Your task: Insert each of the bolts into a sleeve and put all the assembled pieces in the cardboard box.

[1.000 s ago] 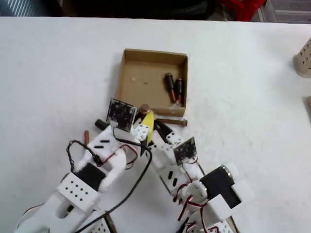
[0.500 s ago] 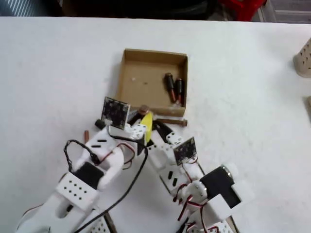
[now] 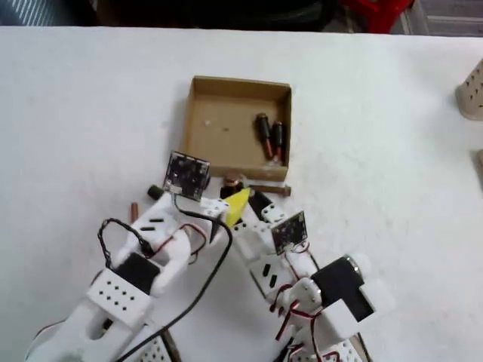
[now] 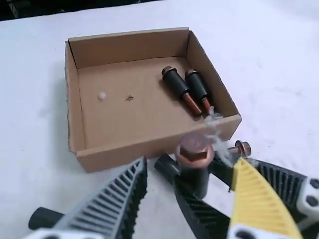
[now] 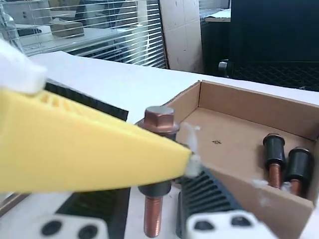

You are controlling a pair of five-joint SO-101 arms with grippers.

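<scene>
The cardboard box (image 3: 240,81) (image 4: 124,149) (image 5: 239,104) holds two assembled pieces (image 3: 270,136) (image 4: 184,89) (image 5: 284,159) at its right side. Just in front of the box, a copper bolt (image 3: 232,181) (image 4: 194,149) (image 5: 159,119) stands upright in a black sleeve (image 4: 197,181) (image 5: 155,189). My right gripper (image 3: 253,202) (image 5: 154,194), with black fingers, is shut on that sleeve. The left gripper (image 3: 232,193) (image 4: 191,169) is open, its grey finger (image 4: 119,196) and yellow finger (image 4: 251,199) (image 5: 89,149) straddling the piece.
A loose bolt (image 3: 268,190) (image 4: 242,148) lies along the box's front wall. Left of the arms lie another bolt (image 3: 134,212) and a black sleeve (image 3: 156,193) (image 4: 45,218). A beige perforated object (image 3: 472,90) stands at the right edge.
The left gripper has opened, its yellow finger swinging right off the bolt. The bolt head has shifted a little toward the arms, with the sleeve still in the right gripper.
</scene>
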